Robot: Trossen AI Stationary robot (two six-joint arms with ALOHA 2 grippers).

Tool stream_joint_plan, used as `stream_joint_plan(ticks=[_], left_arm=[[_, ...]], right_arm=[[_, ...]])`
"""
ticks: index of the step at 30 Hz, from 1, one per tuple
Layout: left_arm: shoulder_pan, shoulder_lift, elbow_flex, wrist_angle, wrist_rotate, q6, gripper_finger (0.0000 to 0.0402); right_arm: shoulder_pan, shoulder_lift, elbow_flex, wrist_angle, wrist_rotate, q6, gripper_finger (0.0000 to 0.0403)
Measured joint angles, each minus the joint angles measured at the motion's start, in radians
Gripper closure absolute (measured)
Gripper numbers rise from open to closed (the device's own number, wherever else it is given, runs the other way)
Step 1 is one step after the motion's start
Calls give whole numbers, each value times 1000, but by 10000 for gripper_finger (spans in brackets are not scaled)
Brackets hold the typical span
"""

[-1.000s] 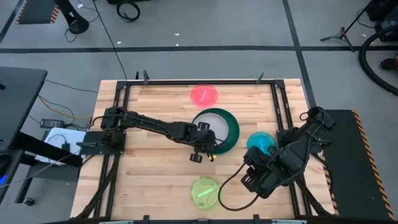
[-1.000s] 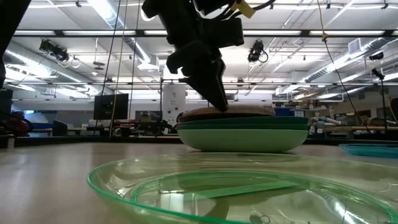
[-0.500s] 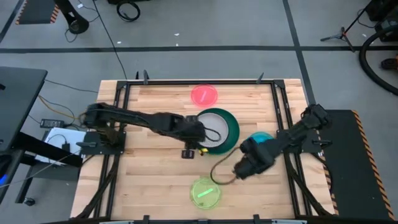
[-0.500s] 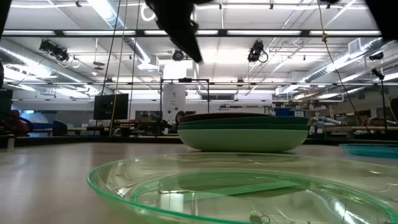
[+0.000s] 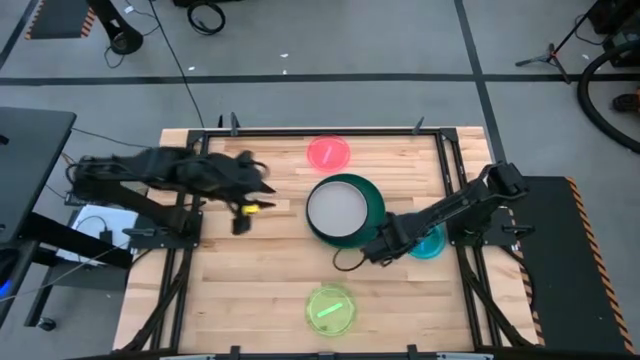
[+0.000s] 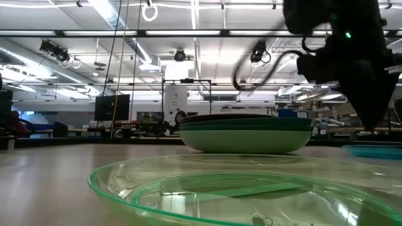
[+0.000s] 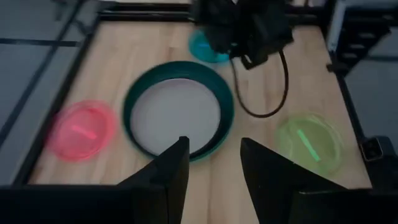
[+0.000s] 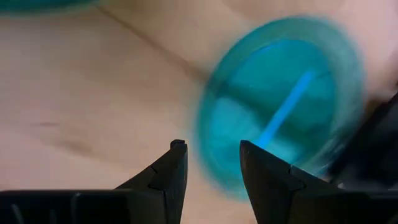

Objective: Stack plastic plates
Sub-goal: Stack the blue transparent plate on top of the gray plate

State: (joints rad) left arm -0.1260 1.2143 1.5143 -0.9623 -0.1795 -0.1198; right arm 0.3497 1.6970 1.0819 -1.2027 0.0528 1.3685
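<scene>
Plates are partly stacked already: the stack (image 5: 345,208) sits near the middle of the worktop (image 5: 250,290), with a dark green rim outside and a light grey plate (image 5: 336,209) on top. In the low view it shows as several layers, lighter green below, darker ones above. Three small translucent plates lie alone: the pink plate (image 5: 329,153) behind the stack, the cyan plate (image 5: 430,243) to its right, and the yellow-green plate (image 5: 330,309) at the front edge, well apart from the stack.

I judge the step in hand is picking up the cyan plate. The right gripper (image 5: 378,248) is low between the stack and the cyan plate, and its wrist view shows the fingers spread, with nothing between them, and the cyan plate (image 8: 283,102) just ahead. To do it well, the gripper should take the plate at its rim, one finger over and one under, because the plate is shallow and smooth and can slide away on the wood. It should lift it clear over the rim of the stack and then release it centred on the grey plate, so it will not tilt.

The left gripper (image 5: 240,218) is moving back and up over the left side of the worktop, fingers spread and empty, well apart from the plates
</scene>
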Motion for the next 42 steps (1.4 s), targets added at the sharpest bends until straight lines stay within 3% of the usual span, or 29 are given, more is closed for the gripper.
stream_joint_plan(ticks=[8,17,24,29,36,42], left_arm=[[-56,-150,0,-91,-148,-102,251],[-87,-180,0,-102,-204,-122,251],[-87,-173,-1,-100,-209,-87,251],[-87,-173,-1,-100,-210,-86,251],[-87,-174,-1,-100,-210,-80,251],[-87,-175,-1,-101,-210,-79,251]], right_arm=[[110,0,-125,151,21,-268,248],[187,-1,-215,183,-13,-141,248],[202,-6,-255,223,-27,-218,255],[202,-4,-255,228,-7,-276,292],[204,0,-251,207,5,-299,390],[207,3,-134,49,5,-339,396]])
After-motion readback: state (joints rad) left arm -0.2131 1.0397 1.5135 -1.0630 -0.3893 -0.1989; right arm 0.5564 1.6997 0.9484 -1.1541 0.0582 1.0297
